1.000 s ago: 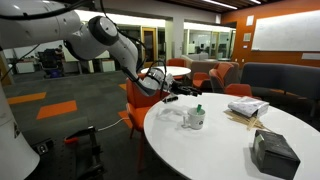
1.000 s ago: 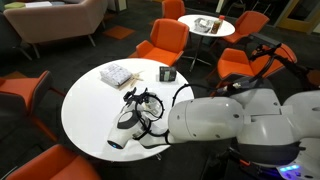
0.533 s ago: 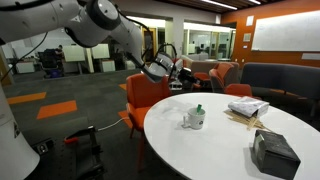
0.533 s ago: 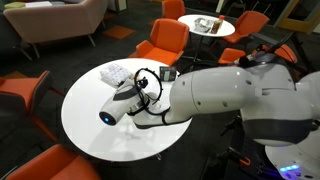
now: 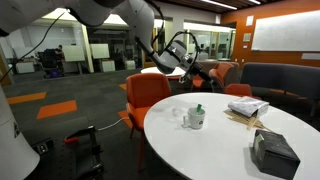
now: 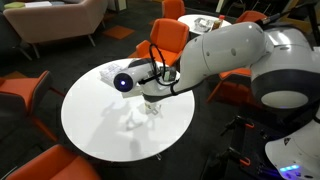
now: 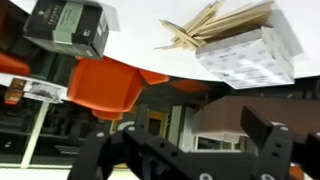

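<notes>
Wrist view: I see the dark box (image 7: 65, 28) clipped by the top edge at eleven o'clock, and the gripper (image 7: 185, 140) only as dark, blurred shapes cut off along the bottom at six o'clock. In an exterior view the arm (image 6: 230, 55) hides the table (image 6: 90, 125) from one to three o'clock, and the mug (image 6: 141, 113) beneath it is a pale blur to me.

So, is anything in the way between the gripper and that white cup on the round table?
Nothing visible. The open gripper hangs above the table; the white cup stands by itself lower down. The packet with wooden sticks and the dark box lie off to the side.
</notes>
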Available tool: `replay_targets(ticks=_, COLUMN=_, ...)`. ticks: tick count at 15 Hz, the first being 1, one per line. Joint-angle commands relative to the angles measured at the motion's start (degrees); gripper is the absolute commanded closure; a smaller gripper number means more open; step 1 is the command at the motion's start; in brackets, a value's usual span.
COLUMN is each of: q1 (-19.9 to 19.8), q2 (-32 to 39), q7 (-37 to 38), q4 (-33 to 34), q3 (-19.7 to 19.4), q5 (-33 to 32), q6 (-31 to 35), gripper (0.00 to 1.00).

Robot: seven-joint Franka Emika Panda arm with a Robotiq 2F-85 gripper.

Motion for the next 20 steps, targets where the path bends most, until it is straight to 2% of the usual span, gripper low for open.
replay_targets(ticks=1, q1=-4.50, q2=-7.64, q7=-8.86, q4=-8.33, q3=6.64, q5=0.85, q6=5.24, gripper=0.00)
replay_targets(ticks=4, q1=-7.90, q2=-11.70, q7=-18.96, q4=-12.89, q3=10.92, q5=4.30, q6=5.61, gripper=0.00)
replay_targets(ticks=8, q1=-11.15, q2=-15.54, q7=-33.97, q4=-18.27, q3=14.60, q5=11.65, q6=4.00, gripper=0.00)
replay_targets(ticks=13, q1=-11.14, q2=-19.41, q7=-54.41, q4=-22.36, q3=15.55, q5=23.44, q6=-2.58, gripper=0.00)
replay_targets(ticks=16, q1=-10.44, q2=-20.72, q7=-65.03, q4=-22.26, q3=15.38, q5=28.32, q6=-9.82, gripper=0.00)
replay_targets(ticks=18, q1=-8.89, q2=-20.81, q7=-68.96, q4=-21.39, q3=13.97, q5=26.89, q6=-15.22, gripper=0.00)
replay_targets(ticks=20, q1=-8.96, q2=-21.13, q7=-70.29, q4=-22.45, q3=13.45, q5=23.90, q6=-11.59, gripper=0.00)
